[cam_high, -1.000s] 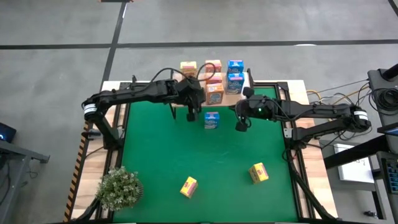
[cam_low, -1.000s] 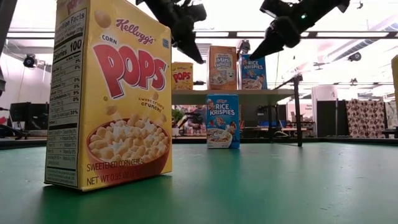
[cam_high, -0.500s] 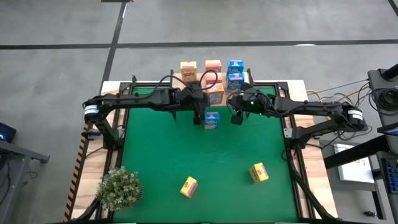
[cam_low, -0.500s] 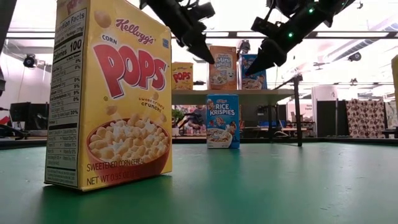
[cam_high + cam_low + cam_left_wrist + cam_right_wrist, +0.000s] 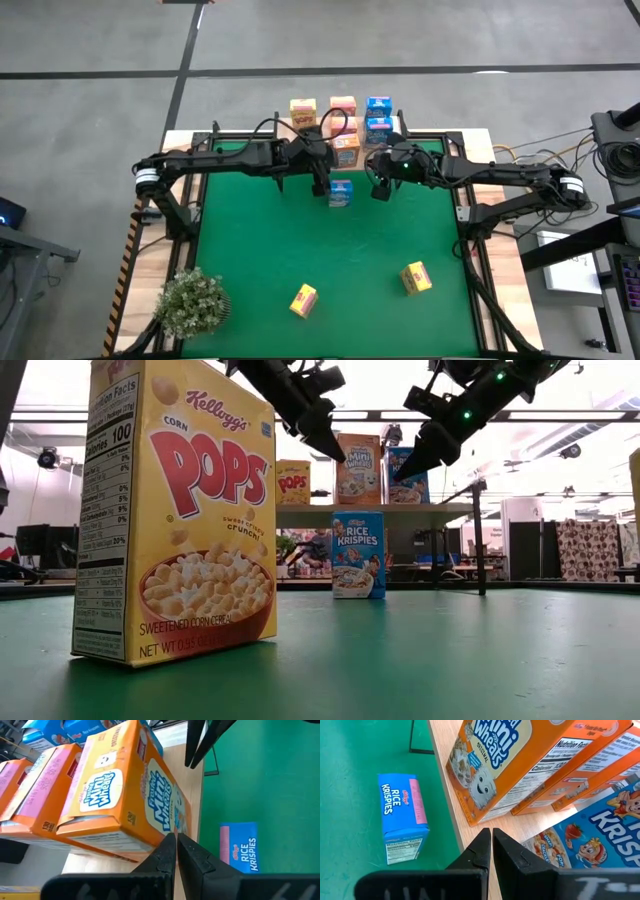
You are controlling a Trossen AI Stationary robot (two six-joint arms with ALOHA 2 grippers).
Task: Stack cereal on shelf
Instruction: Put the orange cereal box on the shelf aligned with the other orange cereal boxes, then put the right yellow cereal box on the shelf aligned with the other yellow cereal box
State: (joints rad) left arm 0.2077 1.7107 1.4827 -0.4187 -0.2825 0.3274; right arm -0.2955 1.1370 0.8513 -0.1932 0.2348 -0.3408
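Both empty grippers, left [image 5: 321, 187] and right [image 5: 380, 192], fingers pressed together, are flanking the small blue cardboard cereal box [image 5: 340, 192] standing beside the low light-wood shelf's [image 5: 375, 510] front edge; next, one probably needs opening to grasp it.

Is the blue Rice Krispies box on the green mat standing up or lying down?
Standing up. In the low view the blue Rice Krispies box stands tall on the green mat with its lettering level, just in front of the shelf.

A robotics lab: bare concrete floor [image 5: 90, 40], loose cables [image 5: 560, 140], ceiling strip lights [image 5: 600, 415], monitors [image 5: 35, 540] behind the surface.
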